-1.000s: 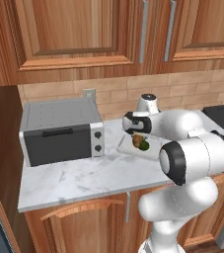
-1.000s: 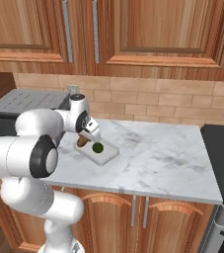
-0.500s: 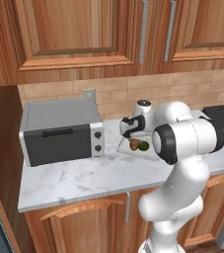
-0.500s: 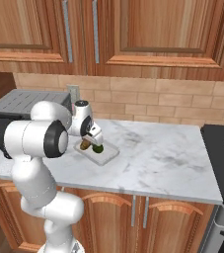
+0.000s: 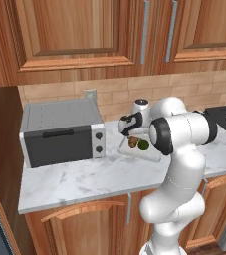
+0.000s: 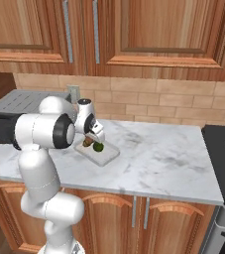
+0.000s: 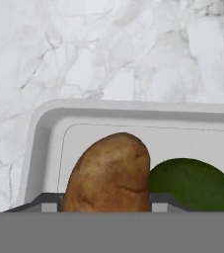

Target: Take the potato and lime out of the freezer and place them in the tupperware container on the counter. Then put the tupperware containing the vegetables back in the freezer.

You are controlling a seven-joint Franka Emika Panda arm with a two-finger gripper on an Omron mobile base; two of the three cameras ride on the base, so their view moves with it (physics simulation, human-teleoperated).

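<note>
The arm folds forward at the elbow, its fingers [image 5: 128, 133] angled down (spread unclear).

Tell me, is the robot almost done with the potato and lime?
About halfway. Both the potato and the lime already lie in the tupperware container on the counter. The hand hovers close over them. Left to do: carry the tupperware container into the freezer.
</note>
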